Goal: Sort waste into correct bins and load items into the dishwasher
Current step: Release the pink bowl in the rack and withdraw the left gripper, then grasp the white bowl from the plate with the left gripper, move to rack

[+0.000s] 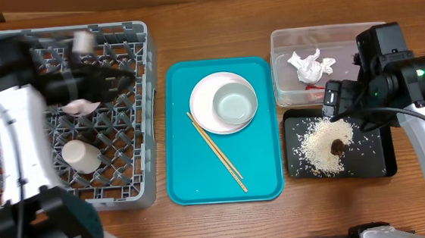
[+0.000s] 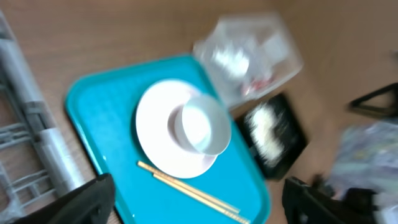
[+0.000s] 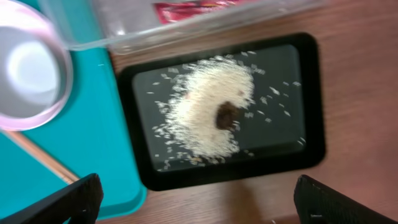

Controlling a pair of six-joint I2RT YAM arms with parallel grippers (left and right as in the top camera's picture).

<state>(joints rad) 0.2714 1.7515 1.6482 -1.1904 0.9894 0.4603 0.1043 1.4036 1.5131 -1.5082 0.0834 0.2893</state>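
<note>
We start at the grey dish rack (image 1: 134,34), where the pale pink bowl (image 1: 81,106) lies toward the back and the small white cup (image 1: 78,154) stands nearer the front, the two apart. We judge both to be loaded. The left gripper (image 2: 198,183) hangs over the rack just beside the pink bowl, its fingers spread with nothing between them, so we take it that the bowl rests on the lattice unaided. The overhead view is blurred there and we cannot tell how the bowl sits. Not yet loaded are the round white plate (image 1: 205,97) on the teal tray (image 1: 195,181), the grey-green bowl (image 1: 234,103) sitting on the plate's right side, and the two chopsticks (image 1: 216,150) lying slantwise just in front of the plate. Since that bowl sits on the plate, we think it has to come off first. The chopsticks lie flat and thin, which we expect to be awkward to pinch. The waste looks sorted: the white napkin (image 1: 311,65) and the red wrapper (image 3: 186,7) are in the clear tub (image 1: 319,28), and the rice (image 1: 321,145) with its brown lump (image 1: 338,146) is in the black tray (image 1: 375,159). The right gripper (image 3: 198,183) hovers over that rice, fingers wide apart and empty. Between the teal tray and the rack floor stands the rack's own side wall, which anything carried across must clear.
</note>
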